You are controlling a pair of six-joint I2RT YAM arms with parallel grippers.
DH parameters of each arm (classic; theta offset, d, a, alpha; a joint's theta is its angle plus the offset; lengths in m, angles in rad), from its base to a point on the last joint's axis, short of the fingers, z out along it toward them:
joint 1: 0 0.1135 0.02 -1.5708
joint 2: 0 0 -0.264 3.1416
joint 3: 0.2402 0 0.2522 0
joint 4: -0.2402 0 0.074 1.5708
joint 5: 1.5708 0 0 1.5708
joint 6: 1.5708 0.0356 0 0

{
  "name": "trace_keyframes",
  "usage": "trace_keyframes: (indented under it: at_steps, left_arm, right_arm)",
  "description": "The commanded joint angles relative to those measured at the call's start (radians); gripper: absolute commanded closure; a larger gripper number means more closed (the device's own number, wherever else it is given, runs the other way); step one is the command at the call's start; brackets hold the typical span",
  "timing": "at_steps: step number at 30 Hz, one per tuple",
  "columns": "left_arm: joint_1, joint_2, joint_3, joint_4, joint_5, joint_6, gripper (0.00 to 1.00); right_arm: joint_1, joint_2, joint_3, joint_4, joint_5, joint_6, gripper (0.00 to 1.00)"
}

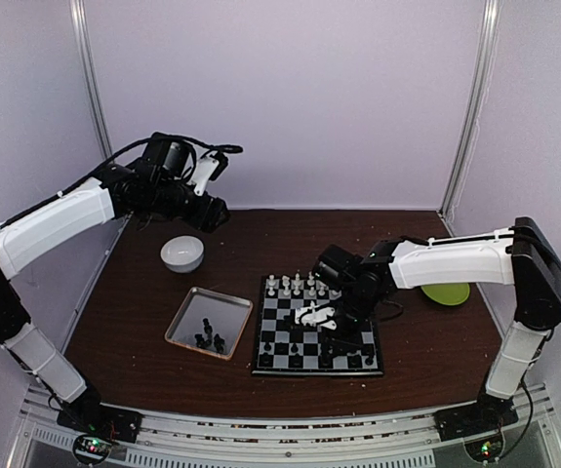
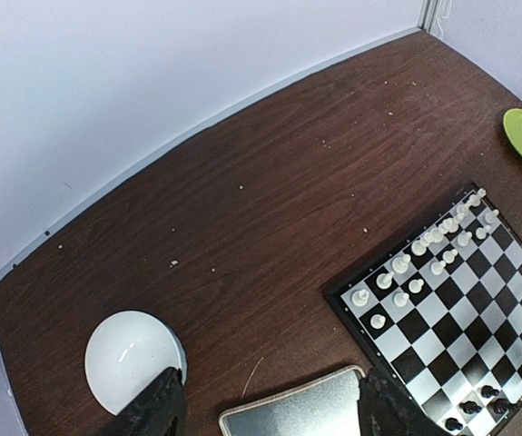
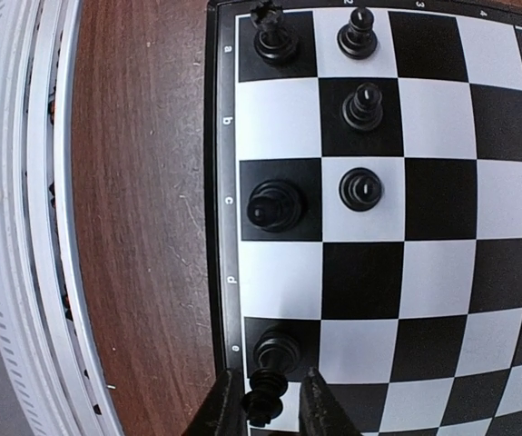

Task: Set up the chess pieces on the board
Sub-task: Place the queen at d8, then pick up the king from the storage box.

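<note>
The board [image 1: 317, 336] lies in the middle of the table, with white pieces [image 1: 298, 286] on its far rows and black pieces [image 3: 276, 203] along the near edge. My right gripper [image 1: 328, 346] hangs low over that near row. Its fingers [image 3: 229, 404] stand slightly apart around the head of a black piece [image 3: 266, 400], whose base rests on the dark edge square marked e; a gap shows on the right side. High at the back left, my left gripper [image 1: 214, 213] is open and holds nothing. Several more black pieces [image 1: 208, 336] lie in the silver tray [image 1: 187, 314].
A white bowl [image 1: 181, 253] sits behind the tray, below the left gripper [image 2: 271, 413]. A green plate [image 1: 446, 292] lies right of the board under the right forearm. The board's edge [image 3: 221, 227] runs close to the table's front rail [image 3: 24, 227].
</note>
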State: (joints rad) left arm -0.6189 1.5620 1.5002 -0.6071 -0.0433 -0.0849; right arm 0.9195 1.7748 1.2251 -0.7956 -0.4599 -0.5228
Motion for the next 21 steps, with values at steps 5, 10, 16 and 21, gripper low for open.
trace_keyframes:
  at_steps: [5, 10, 16, 21]
  left_arm:
    - [-0.004, 0.013, 0.038, -0.002, 0.010, -0.004, 0.33]
    - [-0.005, 0.019, 0.037, -0.006, 0.005, 0.005, 0.34]
    - [-0.006, 0.069, 0.058, -0.041, 0.021, 0.026, 0.40]
    - [-0.042, 0.183, 0.154, -0.216, -0.047, 0.001, 0.44]
  right_arm:
    - [0.004, -0.039, 0.047, -0.049, -0.007, -0.006, 0.67]
    - [-0.023, -0.138, 0.081, -0.113, -0.010, -0.033, 0.63]
    - [-0.144, -0.277, -0.008, -0.066, -0.039, -0.020, 0.62]
    - [-0.288, -0.379, -0.136, 0.057, -0.110, 0.023, 0.61]
